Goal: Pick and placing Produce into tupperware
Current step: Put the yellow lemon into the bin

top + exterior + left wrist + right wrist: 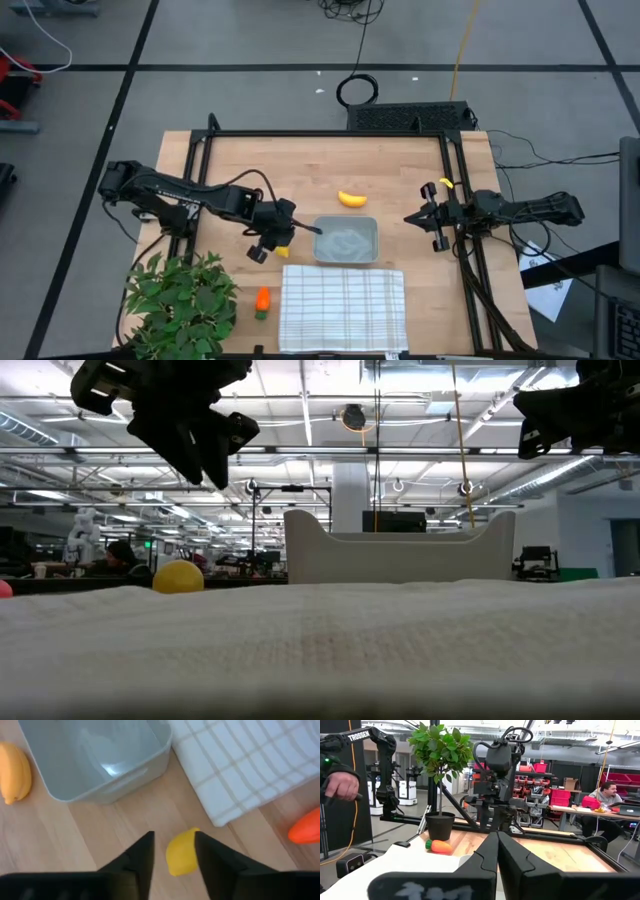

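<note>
Yellow lemon (182,853) apparently lies below left gripper (173,851).

three produce pieces (351,199), one tupperware (347,241), seemingly empty

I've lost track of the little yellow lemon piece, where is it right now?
In the left wrist view the lemon lies on the wooden table between the left hand's parted fingers, just outside the tupperware, beside a corner of the checked cloth.
</note>
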Motion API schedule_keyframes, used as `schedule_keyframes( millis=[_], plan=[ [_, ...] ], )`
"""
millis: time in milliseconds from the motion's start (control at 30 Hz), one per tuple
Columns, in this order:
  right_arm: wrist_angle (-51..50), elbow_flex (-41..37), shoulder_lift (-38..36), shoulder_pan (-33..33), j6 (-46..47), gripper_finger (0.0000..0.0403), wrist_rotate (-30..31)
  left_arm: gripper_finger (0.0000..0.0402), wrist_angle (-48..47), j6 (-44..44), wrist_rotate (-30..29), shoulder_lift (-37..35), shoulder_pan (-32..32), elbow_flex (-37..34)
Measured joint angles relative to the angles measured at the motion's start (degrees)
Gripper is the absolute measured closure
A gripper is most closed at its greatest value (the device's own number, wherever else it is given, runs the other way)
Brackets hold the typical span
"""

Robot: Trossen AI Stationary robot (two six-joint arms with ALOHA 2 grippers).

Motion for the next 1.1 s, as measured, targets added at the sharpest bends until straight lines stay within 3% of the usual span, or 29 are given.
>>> schedule_keyframes(
  millis=[233, 433, 700, 967, 1100],
  plan=[
    [0.0, 0.0, 0.0, 0.0, 0.0, 0.0403, 0.0, 0.0144, 1.1, -2.9, 0.0, 0.0, 0.0, 0.0],
    [0.0, 0.0, 0.0, 0.0, 0.0, 0.0403, 0.0, 0.0097, 1.3, -3.5, -1.6, 0.0, -1.0, -2.3],
    [0.0, 0.0, 0.0, 0.0, 0.0, 0.0403, 0.0, 0.0087, 4.2, 5.3, -7.8, 0.0, -3.9, -6.9],
    [0.0, 0.0, 0.0, 0.0, 0.0, 0.0403, 0.0, 0.0086, 5.1, 7.7, -8.8, 0.1, -5.7, -7.0],
    [0.0, 0.0, 0.0, 0.0, -0.1, 0.0403, 0.0, 0.0087, 4.4, 10.7, -9.1, 3.5, -6.2, -7.1]
  ],
)
